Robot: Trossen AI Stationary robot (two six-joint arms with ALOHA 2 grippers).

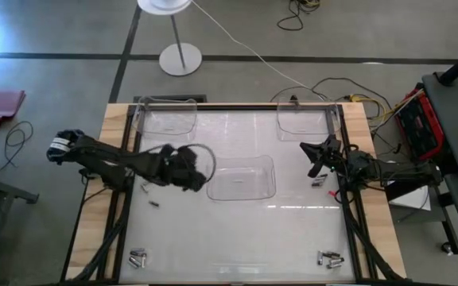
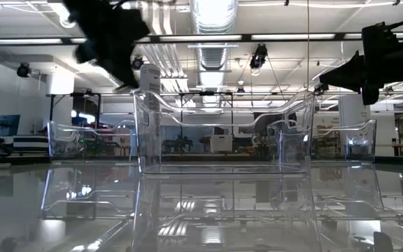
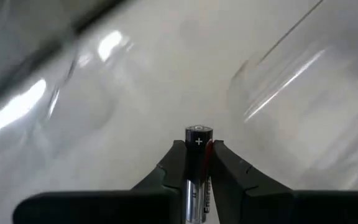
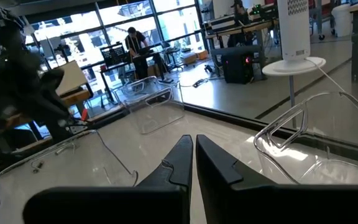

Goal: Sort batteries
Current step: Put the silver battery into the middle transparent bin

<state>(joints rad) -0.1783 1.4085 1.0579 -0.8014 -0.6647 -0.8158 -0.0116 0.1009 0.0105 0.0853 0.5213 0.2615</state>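
Holding one battery (image 3: 198, 163) tight between its two dark fingers, the left gripper (image 1: 191, 168) hangs just left of the middle tray (image 1: 245, 176). I think it carries the battery there so it can drop it in the middle tray. The battery stands with its plus end pointing away from the wrist, so the fingers pinch its sides. A white "+" sign shows on the tip. Some small letters run down its side, but they are too cut off to read.

The right gripper (image 1: 318, 156) waits near the right side of the table (image 1: 213, 222), above a stray battery (image 1: 316, 183). Its fingers look slightly apart with nothing between them.

More batteries lie on the table: a small pile at the near left corner (image 1: 138, 257), another pile at the near right corner (image 1: 330, 258), and a loose one (image 1: 154, 202) near the left arm. Two more clear trays sit at the far edge, far left tray (image 1: 168, 115) and far right tray (image 1: 304, 117), likely for other battery sizes.
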